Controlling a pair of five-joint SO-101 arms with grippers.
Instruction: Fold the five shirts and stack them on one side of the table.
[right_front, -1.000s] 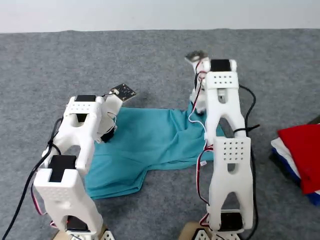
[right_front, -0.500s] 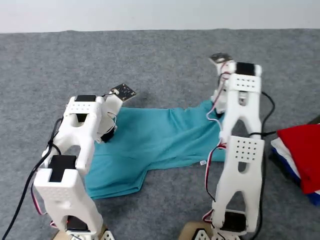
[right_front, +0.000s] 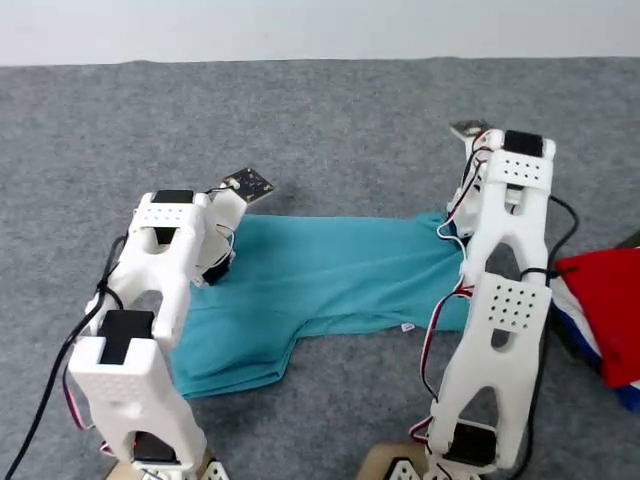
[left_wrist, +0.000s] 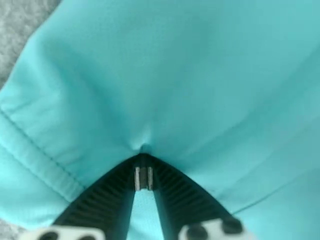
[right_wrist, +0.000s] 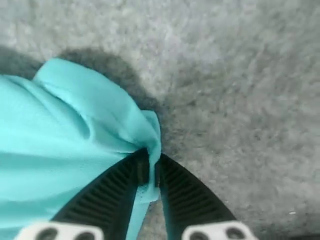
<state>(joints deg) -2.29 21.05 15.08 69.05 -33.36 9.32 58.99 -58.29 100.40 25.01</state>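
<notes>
High view: grey felt-like table (right_front: 300, 120), white wall (right_front: 300, 25) at 12 o'clock. Teal shirt (right_front: 330, 275) spread at centre, folded stack (right_front: 600, 300) w/ red on top at the 3 o'clock edge. L wrist: left gripper (left_wrist: 144, 172) pinched tight on teal cloth, mid-panel. R wrist: right gripper (right_wrist: 149, 162) clamped on the shirt's corner, grey table beneath.

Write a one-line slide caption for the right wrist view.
Right gripper shut on a corner of the teal shirt, with the grey table beside it.
</notes>
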